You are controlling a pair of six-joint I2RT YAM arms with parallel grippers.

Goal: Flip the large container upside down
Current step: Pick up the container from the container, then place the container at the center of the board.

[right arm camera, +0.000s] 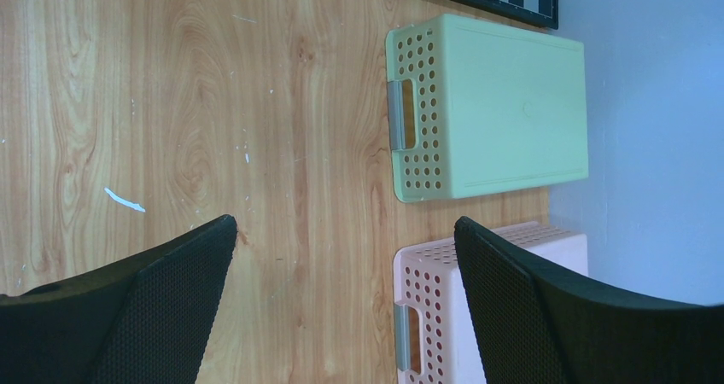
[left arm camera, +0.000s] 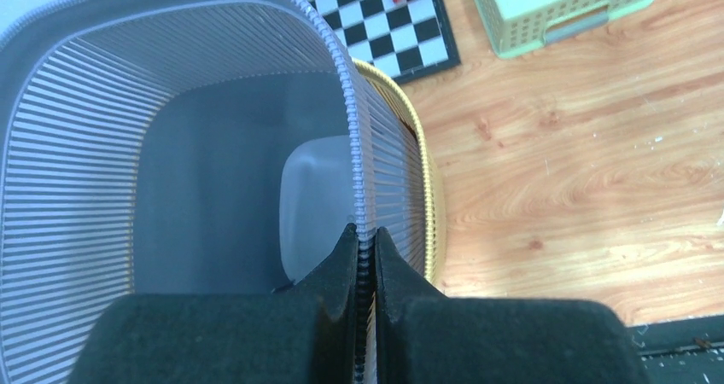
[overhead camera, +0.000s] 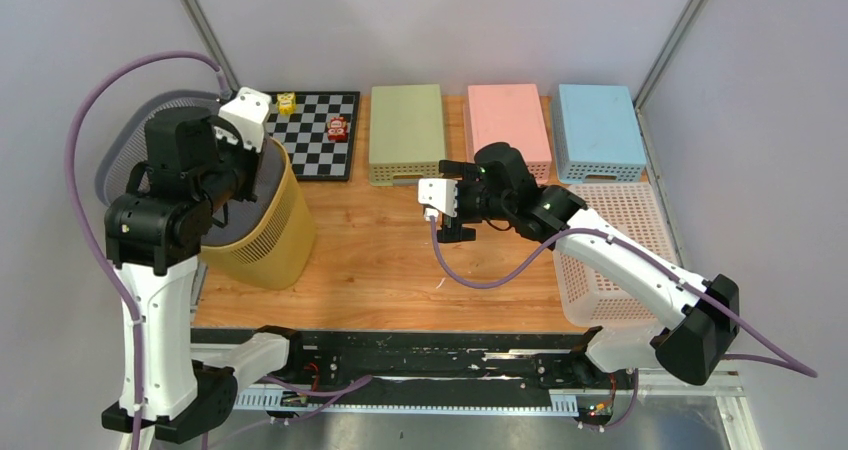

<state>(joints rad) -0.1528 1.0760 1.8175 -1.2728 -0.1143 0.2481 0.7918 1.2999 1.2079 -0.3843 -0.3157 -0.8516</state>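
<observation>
The large container is a grey slatted basket, tilted with its open mouth towards the left. Its lower part sits inside a yellow slatted basket, whose rim shows just behind the grey wall. My left gripper is shut on the grey basket's rim, with the beaded edge pinched between the two fingers. My right gripper hovers open over bare wood at mid-table and holds nothing.
A chessboard with a yellow toy and a red toy lies at the back left. Upturned green, pink and blue perforated boxes line the back. A white perforated basket stands at the right.
</observation>
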